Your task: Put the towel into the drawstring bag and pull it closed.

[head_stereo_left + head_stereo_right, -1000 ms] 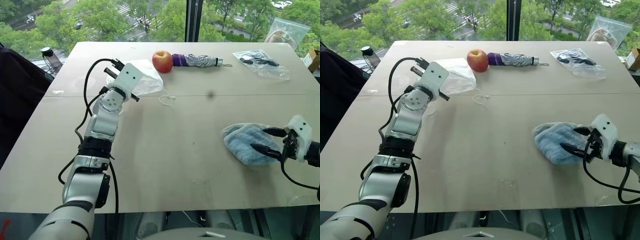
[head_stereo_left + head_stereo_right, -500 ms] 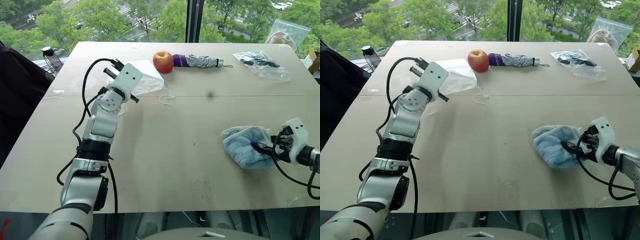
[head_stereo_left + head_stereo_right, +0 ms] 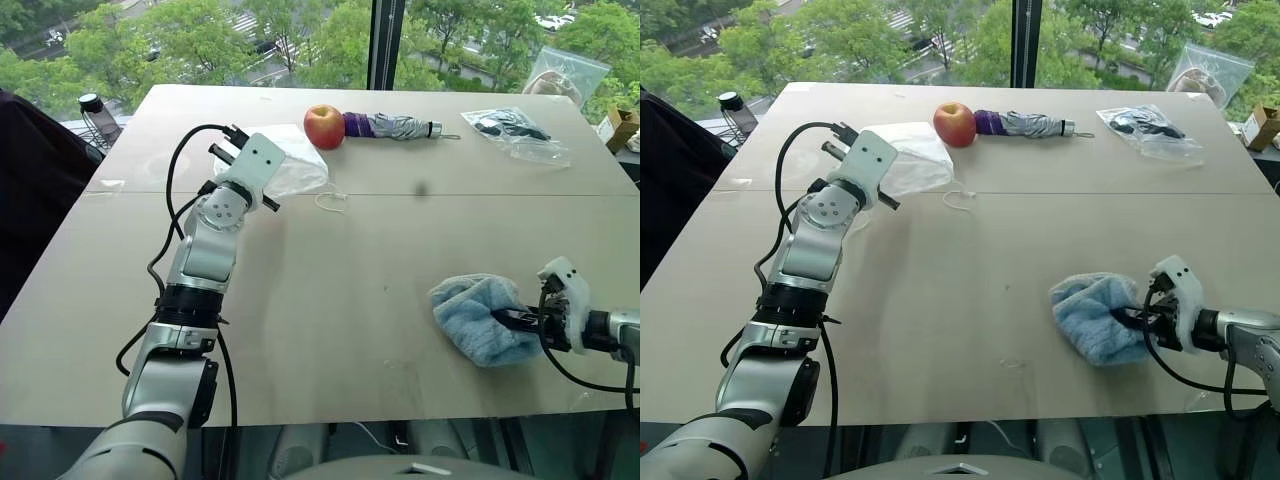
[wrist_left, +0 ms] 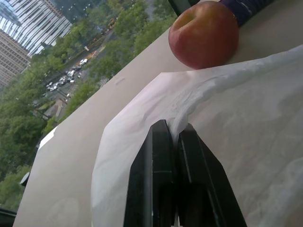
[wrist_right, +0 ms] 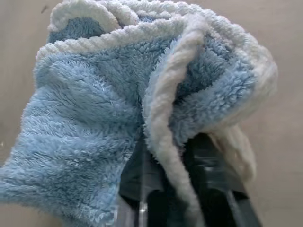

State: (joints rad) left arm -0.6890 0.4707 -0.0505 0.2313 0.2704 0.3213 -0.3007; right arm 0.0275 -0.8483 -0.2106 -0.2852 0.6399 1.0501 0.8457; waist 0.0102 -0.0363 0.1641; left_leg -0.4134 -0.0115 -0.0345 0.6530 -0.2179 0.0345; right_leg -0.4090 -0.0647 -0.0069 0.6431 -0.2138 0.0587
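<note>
L tool is pinched tight on a fold of the drawstring bag, prob. to keep the mouth lifted off the desk & ready for loading; apple sits just past it. R tool is clamped on an edge of the towel, which bunches in front of its fingers, well apart from the bag, looks set to carry it across.

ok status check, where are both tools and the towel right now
Left tool shut on the drawstring bag, far side by the apple. Right tool shut on the towel, near edge of the table. Nothing between them.
</note>
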